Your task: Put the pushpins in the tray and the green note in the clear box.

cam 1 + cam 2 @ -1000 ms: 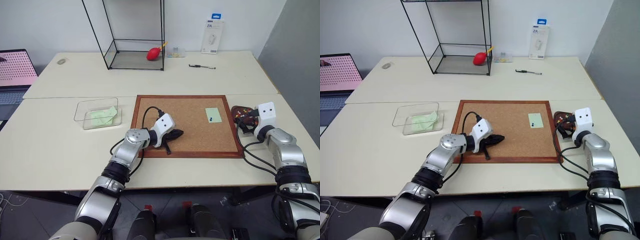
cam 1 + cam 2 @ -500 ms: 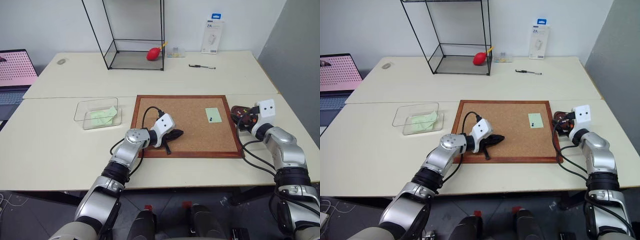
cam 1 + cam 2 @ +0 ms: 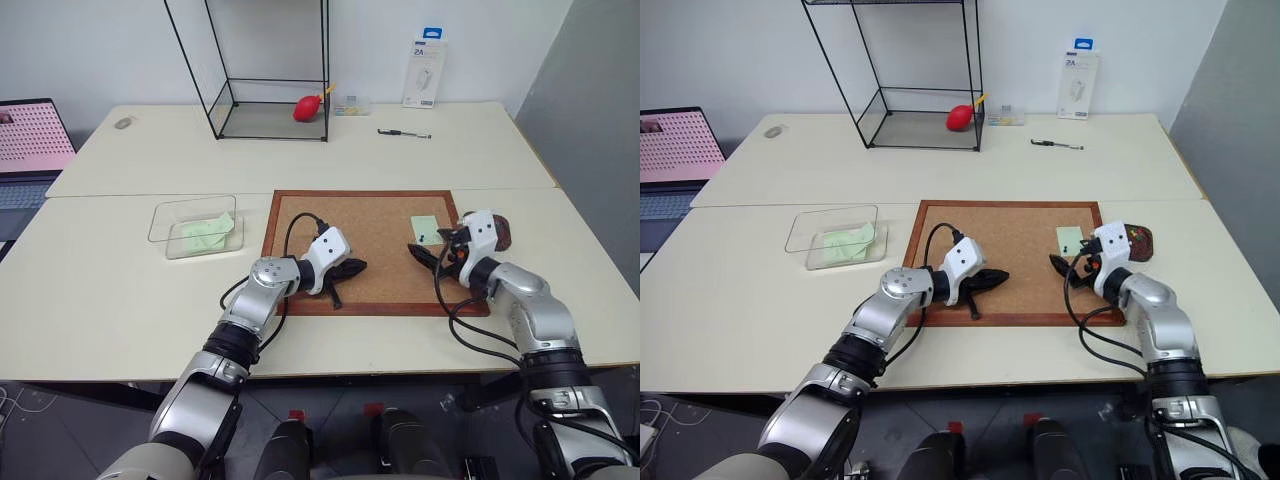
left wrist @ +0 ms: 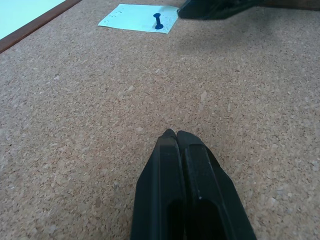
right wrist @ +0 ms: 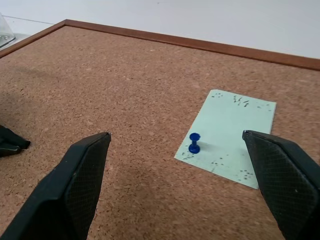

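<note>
A pale green note (image 5: 227, 137) lies on the right part of the corkboard (image 3: 380, 285), held down by one blue pushpin (image 5: 194, 143). My right gripper (image 5: 175, 135) hovers open just in front of it, with the pin and the note's near corner between the lines of its fingers (image 5: 80, 185). The dark brown tray (image 3: 499, 231) sits off the board's right edge, half hidden behind my right wrist. The clear box (image 3: 165, 222) stands left of the board with a green slip (image 3: 207, 233) inside. My left gripper (image 3: 350, 268) rests shut on the cork, holding nothing.
A tall black-framed glass case (image 3: 270, 75) with a red object (image 3: 308, 107) inside it stands at the back. A pen (image 3: 404, 132) and a white package (image 3: 424, 72) are at the back right. A laptop (image 3: 30, 140) sits at the far left.
My right gripper has swung left, from over the tray to over the board's right side beside the pinned note. The left arm has stayed still.
</note>
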